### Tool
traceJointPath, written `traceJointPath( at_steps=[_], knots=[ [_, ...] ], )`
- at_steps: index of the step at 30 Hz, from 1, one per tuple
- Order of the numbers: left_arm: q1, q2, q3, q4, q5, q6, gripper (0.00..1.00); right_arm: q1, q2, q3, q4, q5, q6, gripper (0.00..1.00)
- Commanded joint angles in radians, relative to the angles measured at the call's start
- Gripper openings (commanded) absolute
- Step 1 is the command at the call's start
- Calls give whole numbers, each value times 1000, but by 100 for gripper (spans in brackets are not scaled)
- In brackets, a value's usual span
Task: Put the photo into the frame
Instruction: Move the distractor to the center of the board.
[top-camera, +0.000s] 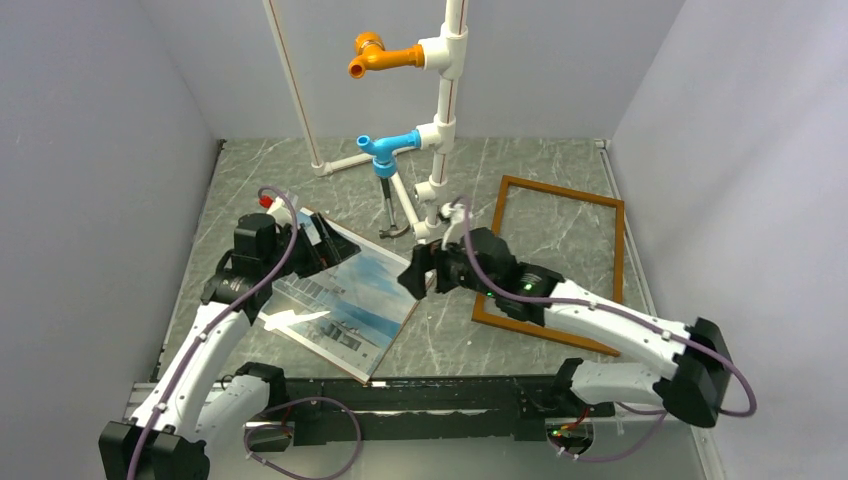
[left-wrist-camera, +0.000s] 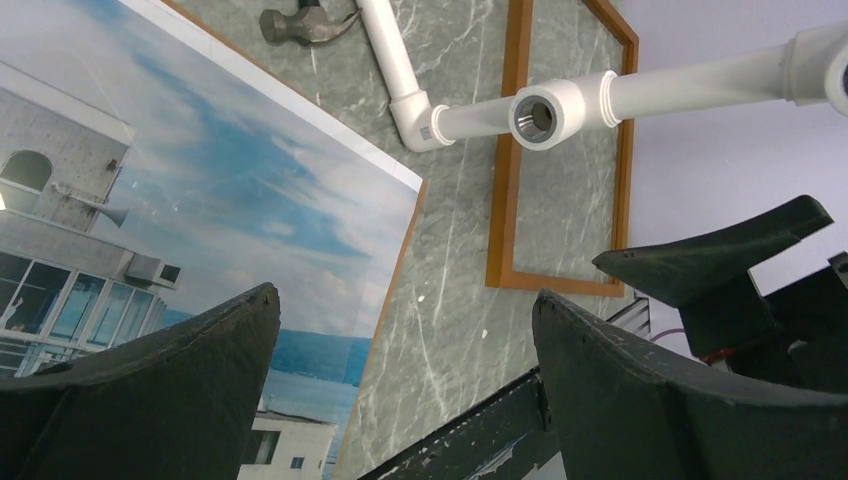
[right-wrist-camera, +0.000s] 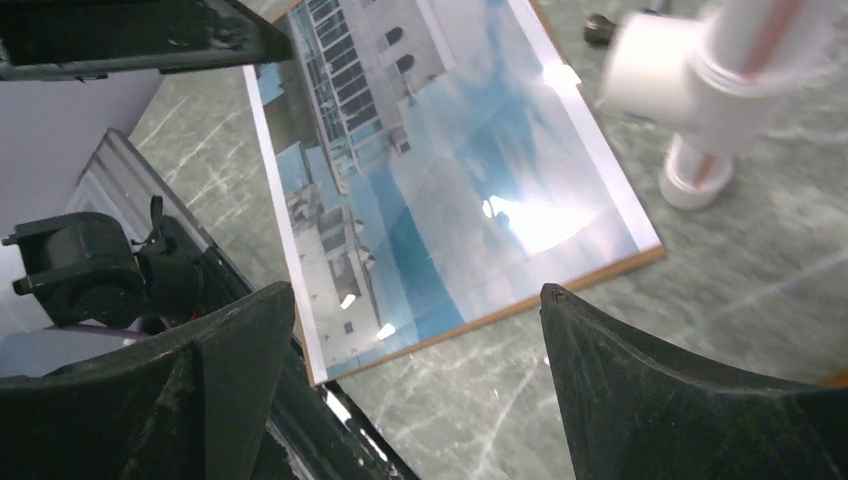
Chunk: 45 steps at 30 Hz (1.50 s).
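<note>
The photo (top-camera: 345, 300), a glossy print of a white building against sky and sea, lies flat on a brown backing board (right-wrist-camera: 560, 290) left of centre. The frame (top-camera: 560, 192), thin orange-brown wood, lies flat on the table to the right with nothing in it. My left gripper (top-camera: 315, 240) hovers open above the photo's far left part. In its wrist view the photo (left-wrist-camera: 200, 200) and frame (left-wrist-camera: 505, 150) show past the gripper (left-wrist-camera: 405, 300). My right gripper (top-camera: 418, 272) hangs open by the photo's right edge. Its wrist view shows the photo (right-wrist-camera: 450, 160) beyond the empty gripper (right-wrist-camera: 417, 295).
A white pipe stand (top-camera: 445, 120) with orange (top-camera: 375, 55) and blue (top-camera: 385, 150) fittings rises at the back centre, its foot pipes (left-wrist-camera: 400, 80) between photo and frame. A hammer (top-camera: 392, 225) lies by it. Grey walls close in three sides. A black rail (top-camera: 440, 395) runs along the near edge.
</note>
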Motion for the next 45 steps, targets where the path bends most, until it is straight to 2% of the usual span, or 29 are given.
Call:
traceJointPath(
  at_steps=[1,12,18,22,25,30,35,40,45],
  knots=[
    [-3,-33,35,-22,-20,14,99,88,110,117,119,133,-78,94],
    [-3,-66,70,-112,-73,46,99,117,302,216,248,297,-129,96],
    [-3,-70,63,-107,-74,44,99,112,366,270,230,400,-173,98],
    [-3,-66,60,-106,-75,46,99,81,377,273,226,414,-149,99],
    [-3,-67,44,-72,-74,49,99,45,371,263,225,399,-119,99],
    [-3,-45,13,85,-34,85,99,-5,355,239,218,380,-91,100],
    [-9,93,94,176,-24,211,99,-50,335,223,230,353,-86,100],
    [-29,322,319,126,-92,365,96,-90,319,223,224,340,-83,100],
    [-46,545,519,200,-188,425,92,-106,309,213,250,297,-91,100]
  ],
)
